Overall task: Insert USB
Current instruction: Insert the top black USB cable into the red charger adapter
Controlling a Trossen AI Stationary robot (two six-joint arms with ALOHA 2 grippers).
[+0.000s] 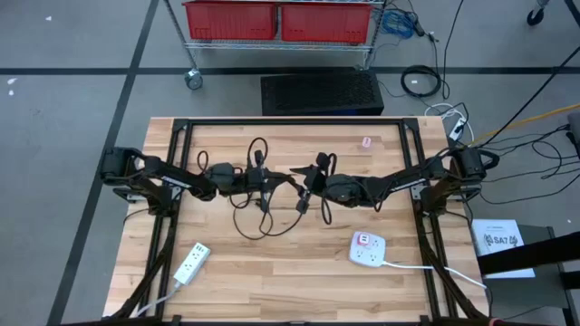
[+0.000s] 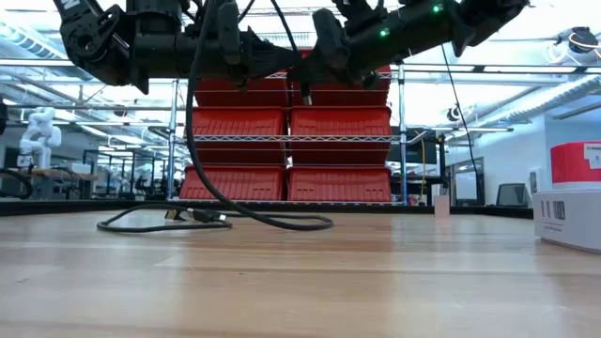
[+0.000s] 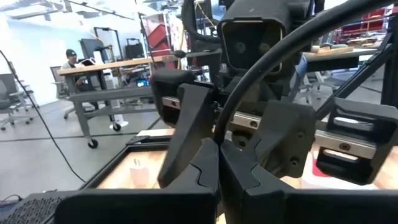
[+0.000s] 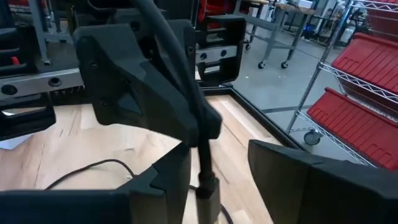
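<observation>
Cable (image 1: 263, 217) looped mid-table between both arms, one power strip (image 1: 191, 263) front-left, another strip (image 1: 367, 249) front-right.

Black cable (image 1: 258, 210) loops across mid-table between both arms, bare wood (image 1: 272, 272) open between power strips

Light wood-grain worktop (image 1: 299, 272), black cable (image 1: 258, 222) looped on it, two white power strips (image 1: 191, 263) (image 1: 369, 249), the right one with a red patch, bright red bins (image 1: 276, 20) behind on the rack, grey floor (image 1: 63, 109)
</observation>
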